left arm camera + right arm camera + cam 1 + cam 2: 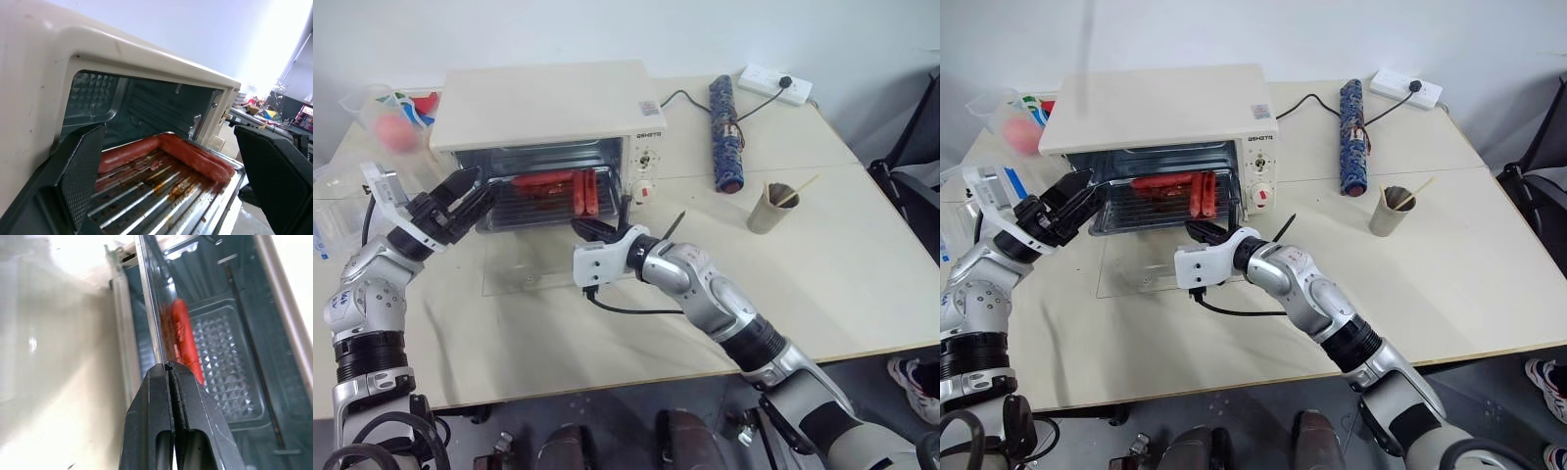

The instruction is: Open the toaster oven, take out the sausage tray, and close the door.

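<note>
A: Status of toaster oven (548, 98), pls.
B: At rear-left of tabletop (822, 255). Cavity open. The door (1136, 266) swung fully down, lying flat in front.

A: Pos. of sausage tray (1151, 211)?
B: Partway out of cavity, front edge over hinge end of the door, rear part inside. Red sausages (1200, 194) bunched toward back & right side.

A: Grippers?
B: R gripper (592, 231) clenched on thin front rim of tray, near right corner. Pinch narrow, seen edge-on in right wrist view. L gripper (475, 193) spread wide at left end of tray, apparently touching nothing.

A: Step in hand?
B: Judged: extraction underway on a one-sided grip. Door closing not yet begun.

A: Risks?
B: 1) Single corner pinch: tray apt to yaw & jam vs cavity wall if pulled w/o L support.
2) Once clear of cavity, unsupported left end apt to droop. Round sausages could roll off onto door or tabletop.
3) Greasy rim: poss. slip out of narrow pinch.
4) Glass directly beneath: dropped tray could strike it.
5) L fingers close to cavity edge: poss. snag on frame when closing in.

A: Rec.?
B: Seat L gripper on left rim before further pull. Keep tray level.
</note>
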Controlling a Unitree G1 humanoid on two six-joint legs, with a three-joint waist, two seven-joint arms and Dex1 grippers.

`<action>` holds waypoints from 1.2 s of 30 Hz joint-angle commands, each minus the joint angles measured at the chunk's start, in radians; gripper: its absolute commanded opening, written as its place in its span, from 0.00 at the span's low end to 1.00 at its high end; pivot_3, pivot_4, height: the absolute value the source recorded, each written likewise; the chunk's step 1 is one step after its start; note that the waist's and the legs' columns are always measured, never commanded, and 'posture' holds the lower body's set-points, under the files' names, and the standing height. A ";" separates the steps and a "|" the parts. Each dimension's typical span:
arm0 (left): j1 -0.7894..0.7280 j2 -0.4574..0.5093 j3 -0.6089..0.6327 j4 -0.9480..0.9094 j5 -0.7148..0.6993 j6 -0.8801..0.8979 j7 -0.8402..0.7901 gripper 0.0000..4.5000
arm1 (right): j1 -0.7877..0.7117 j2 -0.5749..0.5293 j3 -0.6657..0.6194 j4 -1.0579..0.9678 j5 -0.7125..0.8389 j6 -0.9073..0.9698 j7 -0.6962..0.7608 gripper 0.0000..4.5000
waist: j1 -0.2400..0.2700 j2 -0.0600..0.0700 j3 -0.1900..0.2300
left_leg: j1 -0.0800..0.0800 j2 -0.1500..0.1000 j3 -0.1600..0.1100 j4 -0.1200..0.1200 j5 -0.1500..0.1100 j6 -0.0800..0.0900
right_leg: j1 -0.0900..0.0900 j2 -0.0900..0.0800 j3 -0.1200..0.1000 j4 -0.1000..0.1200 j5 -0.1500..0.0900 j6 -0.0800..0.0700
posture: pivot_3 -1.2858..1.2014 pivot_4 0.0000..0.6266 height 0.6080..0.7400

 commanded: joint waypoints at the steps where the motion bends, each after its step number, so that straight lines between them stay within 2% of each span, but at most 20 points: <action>1: -0.025 0.012 0.020 0.015 0.011 -0.027 -0.004 1.00 | 0.004 -0.006 -0.012 -0.035 -0.010 -0.005 -0.005 0.00 | 0.000 0.000 0.000 | 0.000 0.000 0.000 0.000 0.000 0.000 | 0.000 0.000 0.000 0.000 0.000 0.000 | 0.52 0.24 1.00; 13: -0.030 0.013 0.027 0.044 0.029 -0.047 -0.015 1.00 | -0.101 0.026 -0.024 0.152 -0.029 -0.003 -0.053 0.00 | 0.002 0.000 0.000 | 0.000 0.001 0.000 0.008 0.000 0.000 | 0.003 0.000 0.000 0.001 0.000 0.000 | 0.52 0.24 1.00; 16: -0.028 0.012 0.030 0.048 0.032 -0.052 -0.017 1.00 | -0.119 0.031 -0.024 0.171 -0.025 -0.013 -0.061 0.14 | 0.002 0.000 0.000 | 0.000 0.001 0.000 0.008 0.000 0.000 | 0.002 0.000 0.000 0.001 0.000 0.000 | 0.52 0.24 1.00; 19: -0.021 0.010 0.031 0.049 0.033 -0.058 -0.020 1.00 | -0.131 0.035 -0.021 0.183 -0.024 -0.021 -0.064 0.14 | 0.000 0.000 0.000 | 0.000 0.001 0.000 0.008 0.000 0.000 | 0.002 0.000 0.000 0.001 0.000 0.000 | 0.52 0.24 1.00; 24: -0.014 0.008 0.035 0.049 0.032 -0.065 -0.019 1.00 | -0.138 0.038 -0.016 0.190 -0.021 -0.026 -0.058 0.48 | -0.003 0.000 0.000 | 0.000 0.001 0.000 0.007 0.000 0.000 | 0.002 0.000 0.000 0.001 0.000 0.000 | 0.52 0.24 1.00; 36: -0.010 0.005 0.036 0.053 0.031 -0.074 -0.016 1.00 | -0.183 0.074 0.006 0.259 -0.033 -0.052 -0.081 0.48 | -0.005 0.000 0.000 | 0.000 0.001 0.000 0.007 0.000 0.000 | 0.002 0.000 0.000 0.002 0.000 0.000 | 0.52 0.24 1.00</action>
